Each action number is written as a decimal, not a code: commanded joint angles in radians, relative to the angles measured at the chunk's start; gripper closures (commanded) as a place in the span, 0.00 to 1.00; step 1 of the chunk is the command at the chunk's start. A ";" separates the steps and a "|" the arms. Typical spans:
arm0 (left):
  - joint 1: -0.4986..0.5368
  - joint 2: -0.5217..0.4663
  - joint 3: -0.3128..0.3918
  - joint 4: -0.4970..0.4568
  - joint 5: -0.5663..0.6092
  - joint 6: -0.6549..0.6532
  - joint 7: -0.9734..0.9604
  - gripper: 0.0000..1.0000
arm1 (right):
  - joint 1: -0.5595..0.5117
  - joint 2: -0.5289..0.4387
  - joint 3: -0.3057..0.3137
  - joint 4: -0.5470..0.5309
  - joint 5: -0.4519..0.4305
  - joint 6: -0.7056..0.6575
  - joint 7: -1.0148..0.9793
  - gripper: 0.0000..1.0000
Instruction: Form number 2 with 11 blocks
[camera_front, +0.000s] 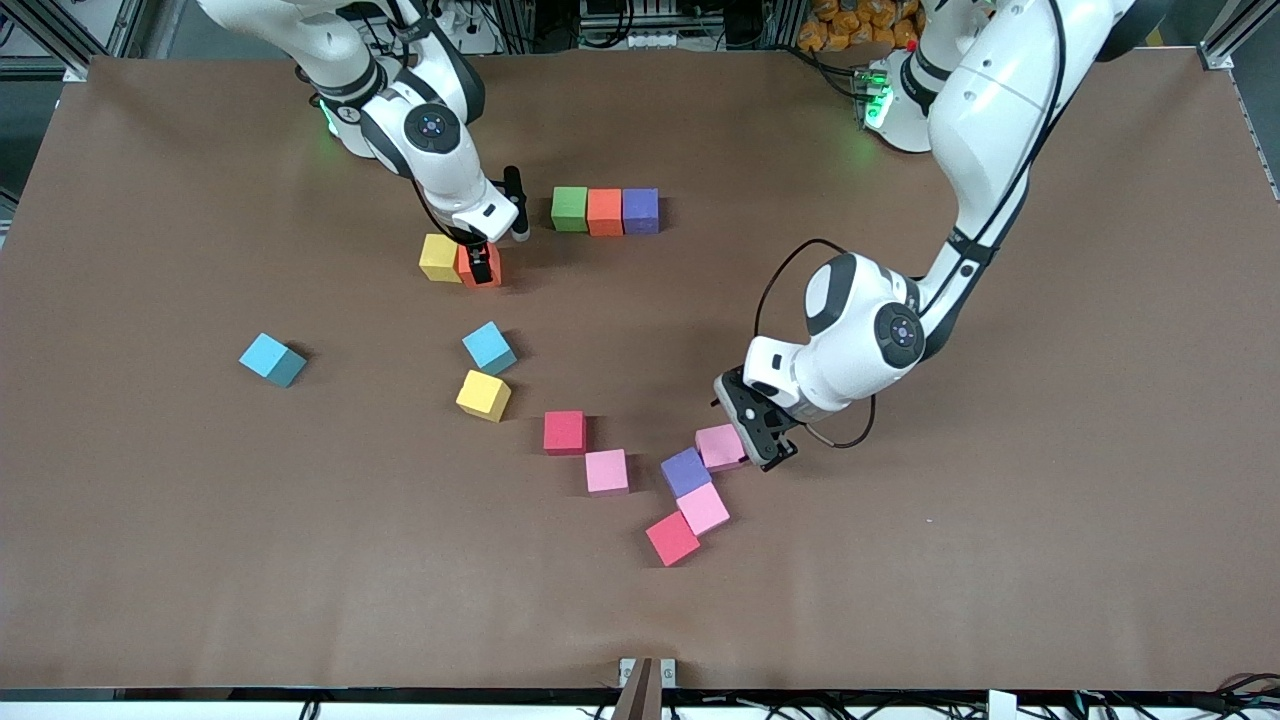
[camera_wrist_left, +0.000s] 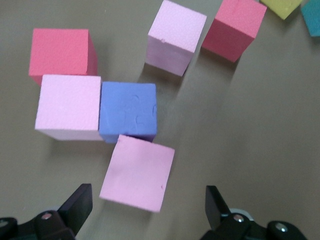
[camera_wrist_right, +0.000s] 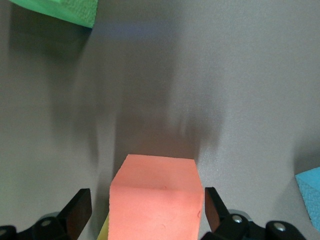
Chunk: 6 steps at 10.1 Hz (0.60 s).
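Lying in a touching green-orange-purple row (camera_front: 604, 211) near the robots' bases, three blocks are placed, while the right gripper (camera_front: 484, 262) straddles an orange block (camera_wrist_right: 155, 200), fingers spread, and the left gripper (camera_wrist_left: 145, 210), also spread, flanks a pink block (camera_wrist_left: 137, 172) beside a purple one (camera_wrist_left: 128, 112)

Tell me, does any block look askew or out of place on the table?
The green, orange and purple row is squared up. Some other blocks lie scattered and turned at odd angles, like the light blue block alone toward the right arm's end. Left gripper and right gripper are open at blocks.
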<state>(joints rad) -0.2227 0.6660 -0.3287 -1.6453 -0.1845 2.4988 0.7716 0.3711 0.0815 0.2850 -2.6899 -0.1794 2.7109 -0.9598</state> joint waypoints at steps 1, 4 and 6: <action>-0.073 -0.009 0.037 0.134 0.179 -0.209 -0.241 0.00 | 0.006 -0.011 0.003 -0.015 0.021 0.013 -0.031 0.77; -0.116 0.020 0.056 0.214 0.208 -0.319 -0.360 0.00 | 0.008 -0.009 0.003 -0.011 0.020 0.013 -0.031 1.00; -0.147 0.041 0.108 0.235 0.208 -0.316 -0.362 0.00 | 0.014 -0.011 0.005 0.008 0.049 0.004 -0.016 1.00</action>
<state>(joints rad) -0.3415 0.6693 -0.2600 -1.4650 0.0002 2.2024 0.4284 0.3728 0.0789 0.2885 -2.6873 -0.1732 2.7130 -0.9677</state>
